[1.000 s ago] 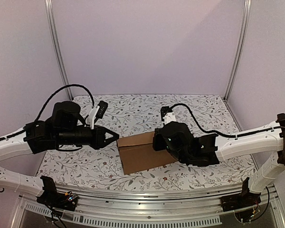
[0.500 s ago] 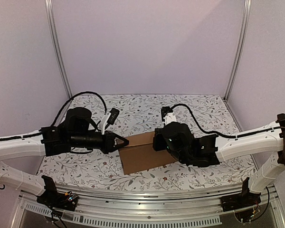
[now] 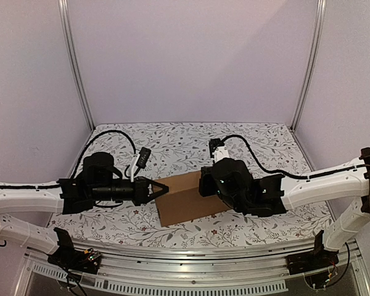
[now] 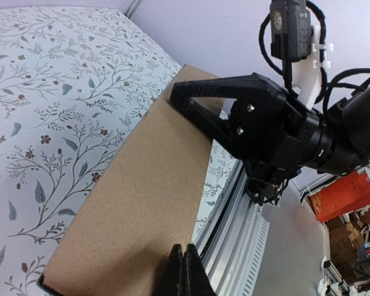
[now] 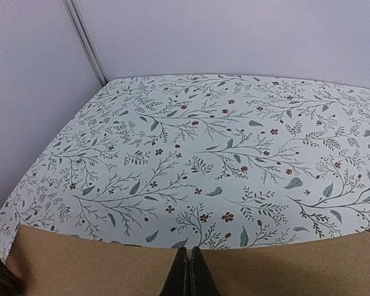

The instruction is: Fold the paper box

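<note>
**Item 1. Paper box** [image 3: 184, 202]: plain brown corrugated cardboard with no printing. From the overhead camera it shows a narrow upper panel and a broader panel facing the arm bases, the two meeting at a crease. It sits on the table, between the two grippers.

**Item 2. Left gripper** [image 3: 165, 190]: at the box's left end, tip touching the upper corner there. Its wrist camera shows the fingers [image 4: 184, 274] pressed together, with nothing visible between them, lying over the cardboard [image 4: 135, 191] near one edge.

**Item 3. Right gripper** [image 4: 180, 97]: at the box's right end, its fingers shut to a point that rests at the cardboard's edge. Its own camera shows the fingers [image 5: 189, 272] closed against each other just over the cardboard's upper edge [image 5: 80, 265]. Overhead, the wrist housing hides these fingertips.

**Item 4. Floral tablecloth** [image 3: 172, 140]: white with leaf and berry sprigs, lying under the box and spreading out on all sides of it.

**Item 5. Black cable** [image 3: 246, 148]: loops behind the box's right end.
</note>
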Robot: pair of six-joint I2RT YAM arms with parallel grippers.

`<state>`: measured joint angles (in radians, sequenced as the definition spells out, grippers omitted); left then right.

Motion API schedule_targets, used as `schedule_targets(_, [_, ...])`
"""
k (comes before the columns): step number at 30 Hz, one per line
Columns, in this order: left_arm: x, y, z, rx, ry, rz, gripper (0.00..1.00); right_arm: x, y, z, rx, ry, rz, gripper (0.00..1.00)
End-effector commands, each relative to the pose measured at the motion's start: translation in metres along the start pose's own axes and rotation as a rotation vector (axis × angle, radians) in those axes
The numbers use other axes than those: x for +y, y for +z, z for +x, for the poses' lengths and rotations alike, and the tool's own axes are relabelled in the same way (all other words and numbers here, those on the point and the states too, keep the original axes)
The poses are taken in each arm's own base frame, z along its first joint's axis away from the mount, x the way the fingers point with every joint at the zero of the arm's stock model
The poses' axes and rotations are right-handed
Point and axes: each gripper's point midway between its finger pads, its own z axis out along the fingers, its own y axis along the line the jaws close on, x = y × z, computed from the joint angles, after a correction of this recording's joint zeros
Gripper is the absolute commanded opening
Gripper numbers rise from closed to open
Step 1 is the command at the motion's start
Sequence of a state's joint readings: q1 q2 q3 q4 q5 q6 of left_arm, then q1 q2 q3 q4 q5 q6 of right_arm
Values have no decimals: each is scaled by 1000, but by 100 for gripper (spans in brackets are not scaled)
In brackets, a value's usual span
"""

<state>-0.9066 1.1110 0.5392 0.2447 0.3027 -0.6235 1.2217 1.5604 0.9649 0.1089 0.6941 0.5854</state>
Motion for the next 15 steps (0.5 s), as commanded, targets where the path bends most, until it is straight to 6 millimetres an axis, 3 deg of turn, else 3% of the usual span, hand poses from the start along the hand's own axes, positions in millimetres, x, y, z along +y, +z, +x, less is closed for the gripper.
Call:
schedule_targets(1, [51, -8, 58, 188, -55, -181, 0, -28, -9, 55, 212, -187, 29, 0])
schedule_targets(9, [56, -10, 63, 191, -54, -193, 0, -25, -39, -5, 177, -191, -89, 0])
schedule_targets(15, [57, -10, 62, 184, -52, -195, 0, -52, -59, -27, 157, -187, -68, 0])
